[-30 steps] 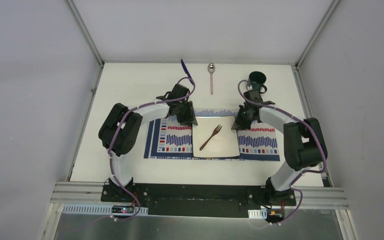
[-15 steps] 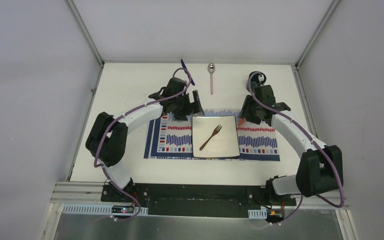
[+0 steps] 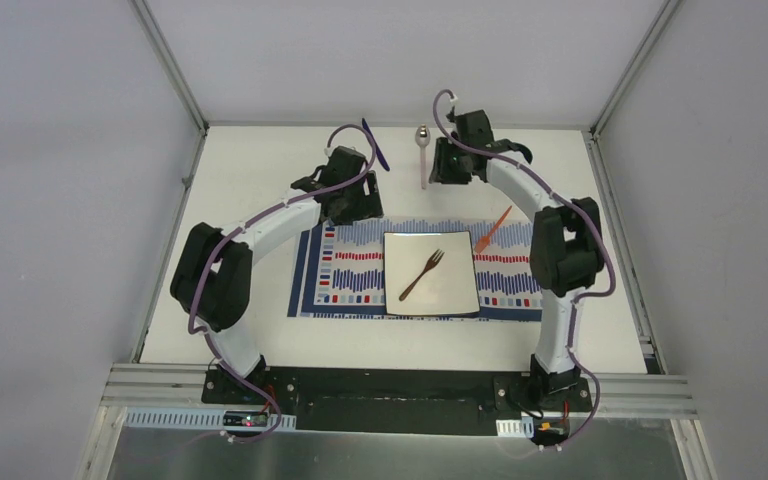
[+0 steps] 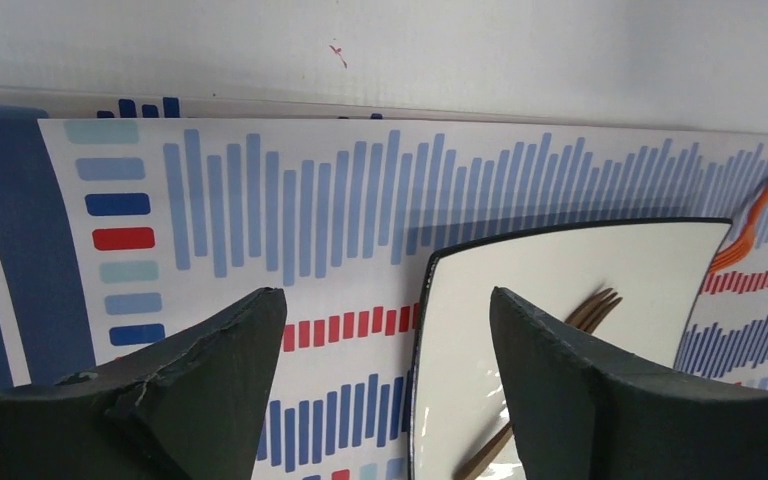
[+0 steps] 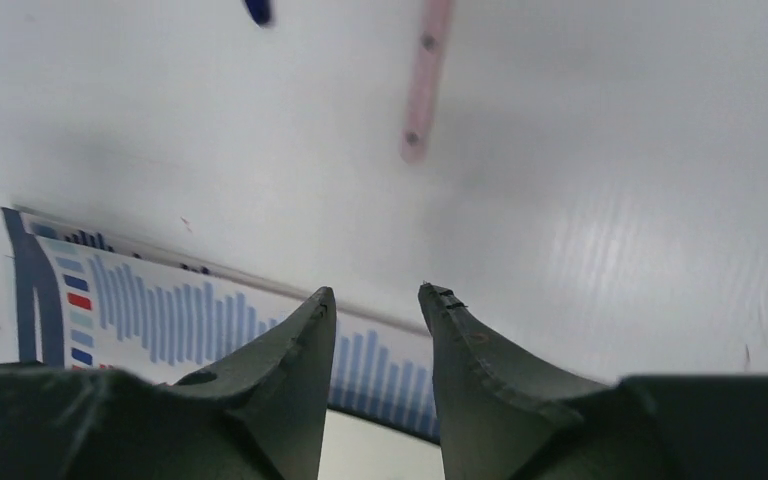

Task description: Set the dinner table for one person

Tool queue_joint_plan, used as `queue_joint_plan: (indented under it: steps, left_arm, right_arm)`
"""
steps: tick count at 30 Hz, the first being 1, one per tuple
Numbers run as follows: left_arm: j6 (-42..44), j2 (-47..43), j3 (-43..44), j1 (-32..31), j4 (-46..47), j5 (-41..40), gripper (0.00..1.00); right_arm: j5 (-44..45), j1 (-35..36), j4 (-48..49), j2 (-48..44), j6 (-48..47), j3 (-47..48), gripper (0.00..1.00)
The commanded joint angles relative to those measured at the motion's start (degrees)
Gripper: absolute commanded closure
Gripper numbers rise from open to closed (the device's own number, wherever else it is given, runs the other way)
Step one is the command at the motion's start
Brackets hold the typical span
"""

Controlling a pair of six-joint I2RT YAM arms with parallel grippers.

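The white counter is being shown spanning the whole workspace beneath both arms, and a striped placemat is being borne at its middle. A square white plate is being carried on the placemat, with a brown fork being supported diagonally across it. An orange fork is being supported slantwise at the mat's far edge, just beside the plate's far right corner. The left pincer is being held spread wide over the mat near the plate's far left corner, with nothing being gripped. The right pincer is being held narrowly parted and empty above bare counter, near the pink handle of a spoon. A blue utensil is being shown to the spoon's left.
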Motion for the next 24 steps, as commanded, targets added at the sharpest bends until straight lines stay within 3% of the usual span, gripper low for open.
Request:
queue_joint_plan:
  steps: [1, 6, 11, 16, 24]
  left_arm:
    - [1.7, 1.2, 1.3, 0.2, -0.4, -3.3, 0.24]
    - [1.5, 0.8, 0.8, 0.2, -0.2, -2.0, 0.25]
    - [1.8, -0.3, 0.3, 0.2, -0.2, -1.9, 0.25]
    - [1.7, -0.5, 0.1, 0.1, -0.3, -1.6, 0.26]
    - [1.8, -0.8, -0.4, 0.2, -0.2, -1.6, 0.26]
  right_arm:
    - [-0.4, 1.7, -2.4, 6.4, -7.2, 13.6, 0.57]
    - [1.9, 2.4, -9.1, 17.0, -12.7, 28.5, 0.57]
    - [12.4, 3.4, -15.0, 24.4, -16.0, 37.3, 0.57]
    - [16.1, 4.1, -14.4, 27.1, -18.4, 37.9, 0.57]
    - [14.8, 4.9, -10.4, 27.4, -16.9, 34.7, 0.57]
